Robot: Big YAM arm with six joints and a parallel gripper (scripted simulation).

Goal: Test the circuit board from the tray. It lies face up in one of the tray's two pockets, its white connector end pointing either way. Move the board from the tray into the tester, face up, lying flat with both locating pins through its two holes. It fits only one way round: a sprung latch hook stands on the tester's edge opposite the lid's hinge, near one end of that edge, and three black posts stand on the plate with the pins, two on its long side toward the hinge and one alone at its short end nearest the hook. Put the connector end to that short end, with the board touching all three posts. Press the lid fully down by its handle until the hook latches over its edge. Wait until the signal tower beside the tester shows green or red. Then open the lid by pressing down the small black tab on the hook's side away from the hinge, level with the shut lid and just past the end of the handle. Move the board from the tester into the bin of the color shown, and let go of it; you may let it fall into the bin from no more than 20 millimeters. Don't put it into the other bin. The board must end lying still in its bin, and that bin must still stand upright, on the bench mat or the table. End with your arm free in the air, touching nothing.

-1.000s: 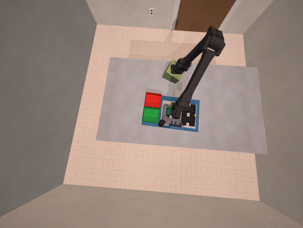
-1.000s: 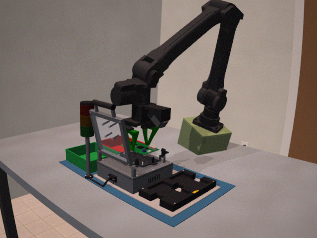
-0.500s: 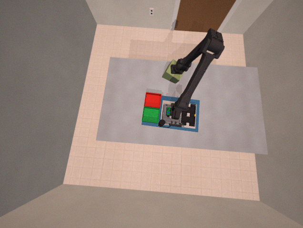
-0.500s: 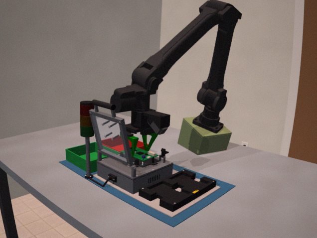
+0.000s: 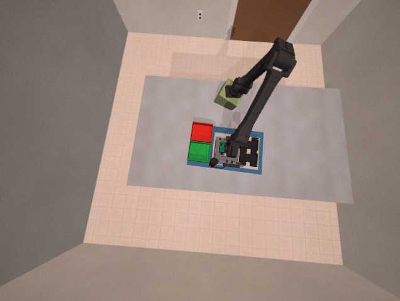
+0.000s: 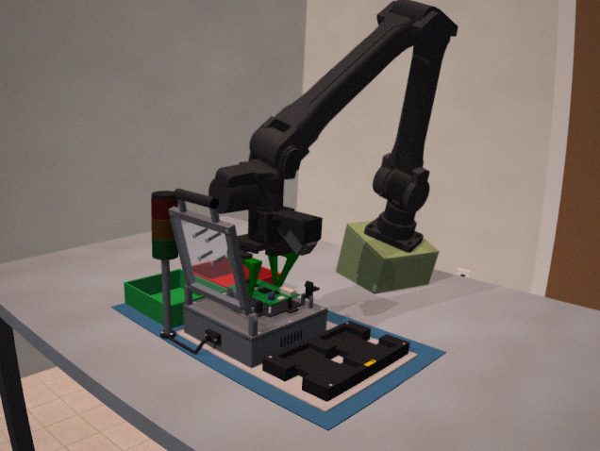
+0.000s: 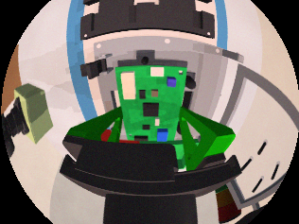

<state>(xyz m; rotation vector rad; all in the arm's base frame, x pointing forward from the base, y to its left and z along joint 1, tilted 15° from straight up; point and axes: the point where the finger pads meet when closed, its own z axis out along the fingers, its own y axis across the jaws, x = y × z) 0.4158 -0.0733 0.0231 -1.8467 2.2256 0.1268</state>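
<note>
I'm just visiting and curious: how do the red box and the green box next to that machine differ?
The red open-topped bin lies nearer the arm's olive base block; the green open-topped bin lies nearer the signal tower. They differ in colour. Both look alike in shape and size, standing side by side.
</note>
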